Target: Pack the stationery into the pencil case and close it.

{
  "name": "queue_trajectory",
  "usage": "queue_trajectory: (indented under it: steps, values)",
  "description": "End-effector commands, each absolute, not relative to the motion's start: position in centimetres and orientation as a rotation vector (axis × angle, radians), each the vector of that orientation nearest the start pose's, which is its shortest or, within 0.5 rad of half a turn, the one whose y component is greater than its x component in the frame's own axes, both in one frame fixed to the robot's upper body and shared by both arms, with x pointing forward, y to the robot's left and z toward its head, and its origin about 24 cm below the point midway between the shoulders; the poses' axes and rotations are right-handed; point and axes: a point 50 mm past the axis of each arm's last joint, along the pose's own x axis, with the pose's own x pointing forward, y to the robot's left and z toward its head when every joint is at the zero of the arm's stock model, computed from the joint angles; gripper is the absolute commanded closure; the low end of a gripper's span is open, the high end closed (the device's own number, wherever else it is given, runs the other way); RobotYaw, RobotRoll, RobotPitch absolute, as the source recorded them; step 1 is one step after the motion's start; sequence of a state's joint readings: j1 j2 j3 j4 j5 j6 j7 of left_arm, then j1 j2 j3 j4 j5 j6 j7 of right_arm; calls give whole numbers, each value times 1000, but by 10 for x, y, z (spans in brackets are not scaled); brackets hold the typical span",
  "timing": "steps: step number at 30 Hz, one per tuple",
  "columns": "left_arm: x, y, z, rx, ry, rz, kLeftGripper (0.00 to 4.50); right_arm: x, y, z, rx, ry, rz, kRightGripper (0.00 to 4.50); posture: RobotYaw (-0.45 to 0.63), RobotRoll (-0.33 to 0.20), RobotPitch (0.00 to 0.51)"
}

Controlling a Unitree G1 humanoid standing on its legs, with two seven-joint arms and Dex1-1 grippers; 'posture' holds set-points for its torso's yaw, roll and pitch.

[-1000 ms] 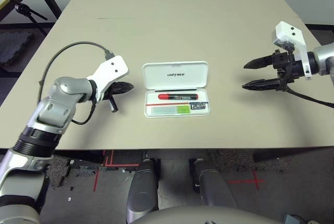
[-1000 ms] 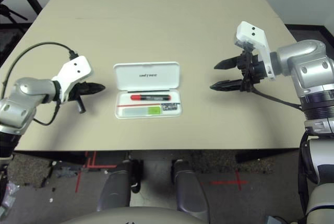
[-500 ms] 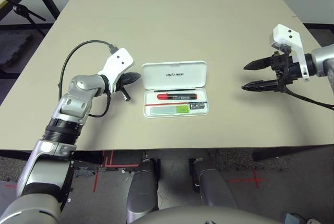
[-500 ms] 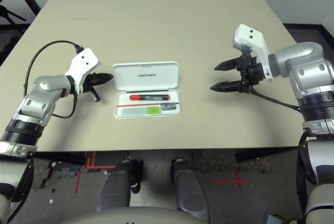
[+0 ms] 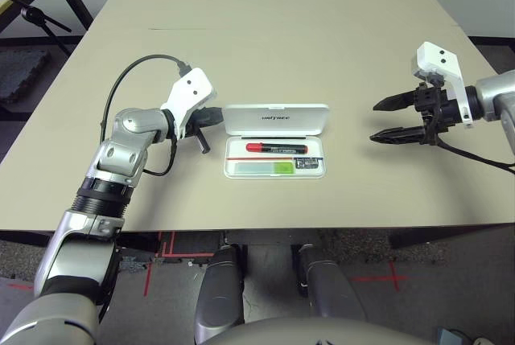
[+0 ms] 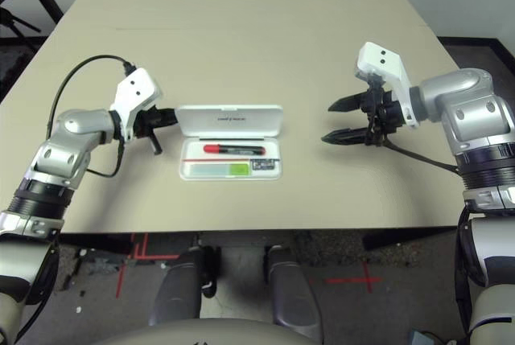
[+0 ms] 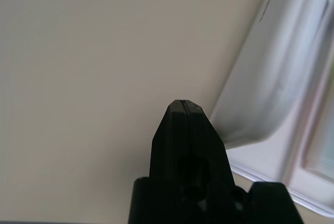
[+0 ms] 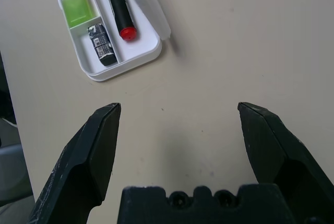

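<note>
A broad beige tabletop (image 5: 290,55) is seen, with dark flooring (image 5: 451,289) marked by red tape (image 5: 378,278) below its near edge. The white pencil case (image 5: 273,174) is located on the table between the two grippers, its hinged lid (image 5: 278,122) raised at the far side and printed "UNITREE". Inside, the red marker with a black barrel (image 5: 276,148) is laid in the far compartment. In the near compartment, the translucent stick with a lime-green cap (image 5: 261,168) is placed beside a small silver-black piece (image 5: 306,163), at the right-hand end. The left gripper (image 7: 183,101) is found with jaws fully closed, nothing gripped, its tip positioned at the left edge of the raised lid; whether contact is made cannot be determined. The right gripper (image 8: 180,104) is held well apart from the case, jaws wide open and unloaded, above the table.
</note>
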State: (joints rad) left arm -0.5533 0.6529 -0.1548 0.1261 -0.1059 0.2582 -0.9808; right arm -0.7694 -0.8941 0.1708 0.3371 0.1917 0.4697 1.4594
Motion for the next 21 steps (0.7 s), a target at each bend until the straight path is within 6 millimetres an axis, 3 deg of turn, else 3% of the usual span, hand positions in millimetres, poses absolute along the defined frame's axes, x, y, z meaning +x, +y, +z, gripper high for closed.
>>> queue_trajectory:
  steps: [1, 10, 21]
  values:
    - [308, 183, 158, 608, 126, -1046, 4475, 319, -246, 194, -496, 512, 1159, 0, 4, 0, 159]
    - [288, 160, 154, 632, 122, -1199, 4475, 321, -241, 189, -508, 520, 1171, 0, 16, 0, 160]
    - [287, 143, 130, 671, 184, -1239, 4475, 320, -239, 185, -514, 529, 1178, 0, 3, 0, 157]
